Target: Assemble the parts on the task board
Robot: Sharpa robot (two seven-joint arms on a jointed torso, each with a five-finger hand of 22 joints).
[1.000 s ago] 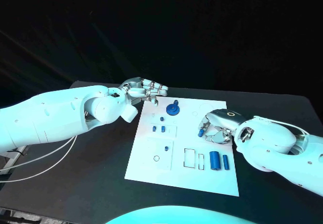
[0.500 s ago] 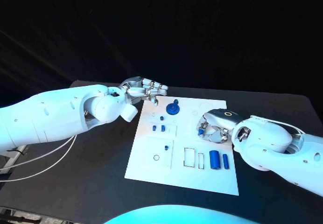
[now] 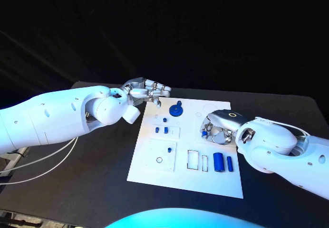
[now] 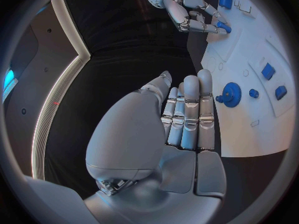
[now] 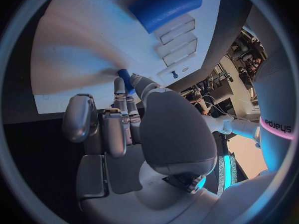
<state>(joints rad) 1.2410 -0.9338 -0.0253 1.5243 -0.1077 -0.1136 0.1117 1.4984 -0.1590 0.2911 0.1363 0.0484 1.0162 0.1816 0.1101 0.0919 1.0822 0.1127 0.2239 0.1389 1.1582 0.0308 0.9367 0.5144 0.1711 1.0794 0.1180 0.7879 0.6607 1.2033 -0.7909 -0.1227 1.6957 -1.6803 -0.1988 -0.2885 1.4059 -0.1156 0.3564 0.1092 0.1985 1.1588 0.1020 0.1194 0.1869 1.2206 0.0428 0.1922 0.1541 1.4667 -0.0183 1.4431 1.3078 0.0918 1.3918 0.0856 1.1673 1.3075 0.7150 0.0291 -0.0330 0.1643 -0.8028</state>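
Right hand (image 3: pixel 219 127) fingers pinching small blue part (image 3: pixel 205 135), over task board (image 3: pixel 179 176)

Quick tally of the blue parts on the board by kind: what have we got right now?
Gear: 1
Large cylinder: 1
Thin cylinder: 1
Small pieces: 5, one of them at the right hand
Total: 8 blue parts on the task board, as far as I can make out.
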